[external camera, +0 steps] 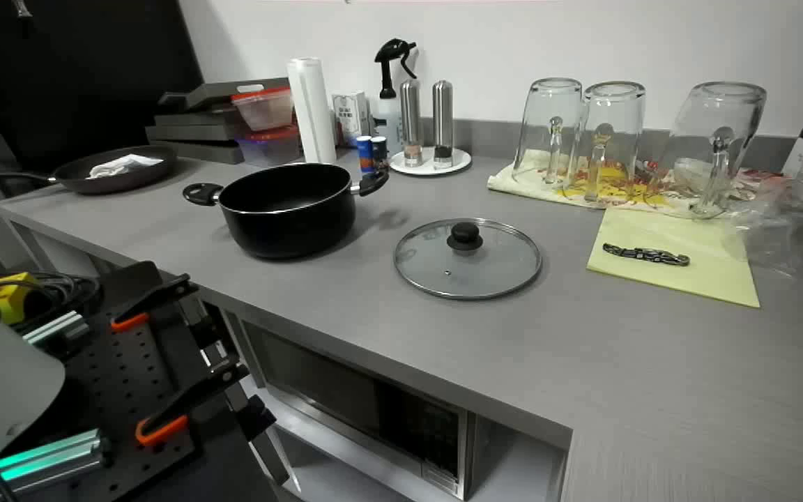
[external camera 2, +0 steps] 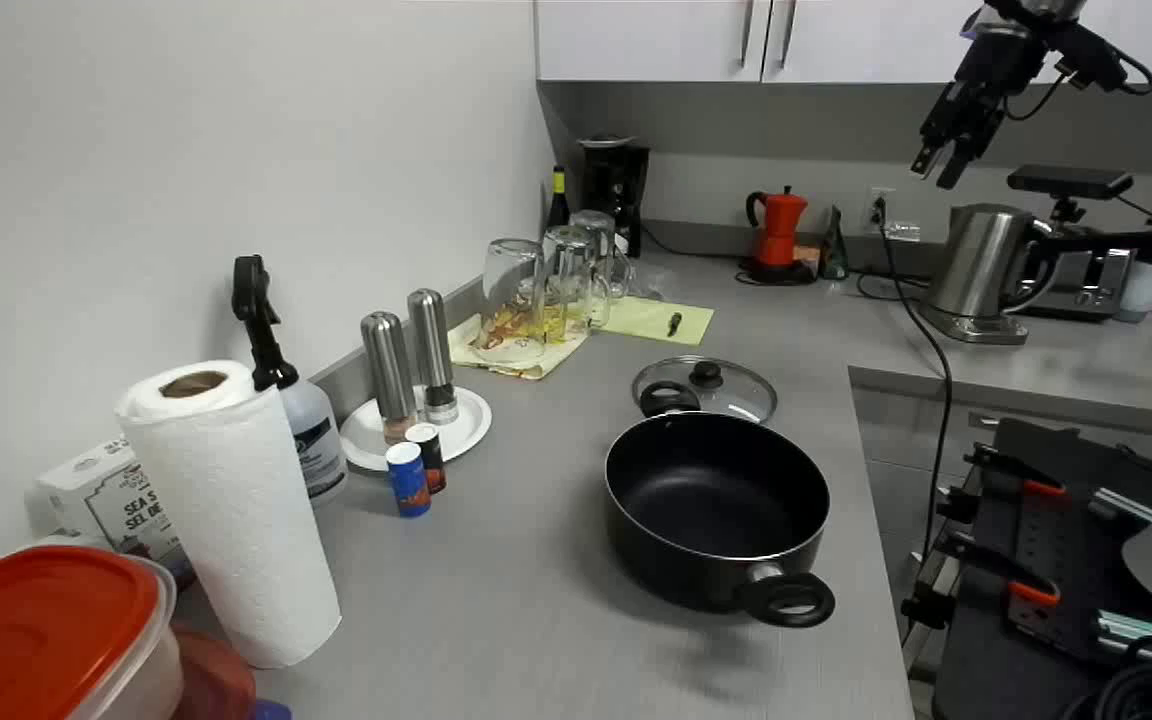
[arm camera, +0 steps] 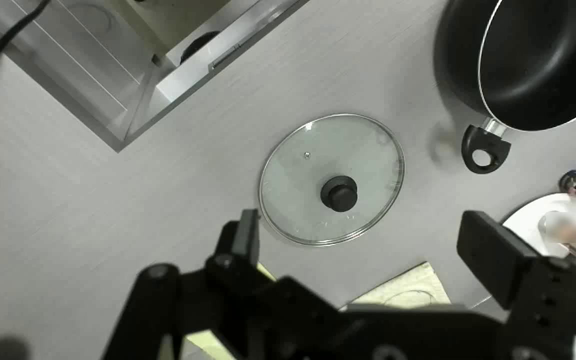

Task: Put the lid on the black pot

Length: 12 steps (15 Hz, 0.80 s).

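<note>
In an exterior view, starting near left, you have a red-lidded tub [external camera 2: 36, 625], a paper towel roll [external camera 2: 236, 520] and a spray bottle [external camera 2: 308, 430]. Next, two metal mills [external camera 2: 391, 365] stand on a white plate [external camera 2: 474, 412]; farther off, three glass mugs [external camera 2: 511, 290] sit upside down on a patterned cloth [external camera 2: 528, 364], with a yellow sheet [external camera 2: 641, 318] just to their right. Your lid [external camera 2: 723, 393] lies flat on the grey counter [external camera 2: 516, 560], knob up, on the far side of the black pot [external camera 2: 714, 510], which stands upright and uncovered with one handle toward the lid. They overlap from that angle, but the wrist view shows a strip of counter between them. Farther right, your gripper [external camera 2: 934, 174] hangs tilted, high and well apart from the lid; the wrist view shows its two fingers spread wide. To its right stands a steel kettle [external camera 2: 981, 262].
</note>
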{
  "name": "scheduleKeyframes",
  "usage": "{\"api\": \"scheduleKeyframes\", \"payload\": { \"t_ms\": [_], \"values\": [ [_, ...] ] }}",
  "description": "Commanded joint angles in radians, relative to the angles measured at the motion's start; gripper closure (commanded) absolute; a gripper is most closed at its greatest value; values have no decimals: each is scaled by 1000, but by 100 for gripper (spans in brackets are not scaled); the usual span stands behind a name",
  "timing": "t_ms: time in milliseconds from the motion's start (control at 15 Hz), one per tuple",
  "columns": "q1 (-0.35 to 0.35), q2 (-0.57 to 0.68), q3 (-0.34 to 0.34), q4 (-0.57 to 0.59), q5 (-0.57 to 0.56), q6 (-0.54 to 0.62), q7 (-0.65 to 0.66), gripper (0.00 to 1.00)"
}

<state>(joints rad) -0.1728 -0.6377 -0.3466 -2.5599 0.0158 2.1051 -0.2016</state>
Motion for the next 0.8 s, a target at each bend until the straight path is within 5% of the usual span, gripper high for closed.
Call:
{"api": "scheduleKeyframes", "payload": {
  "t_ms": [0, 733],
  "values": [
    [-18, 4, 16, 2, 12, -3, -10, 0],
    [-18, 27, 26, 11, 8, 10, 3, 0]
  ]
}}
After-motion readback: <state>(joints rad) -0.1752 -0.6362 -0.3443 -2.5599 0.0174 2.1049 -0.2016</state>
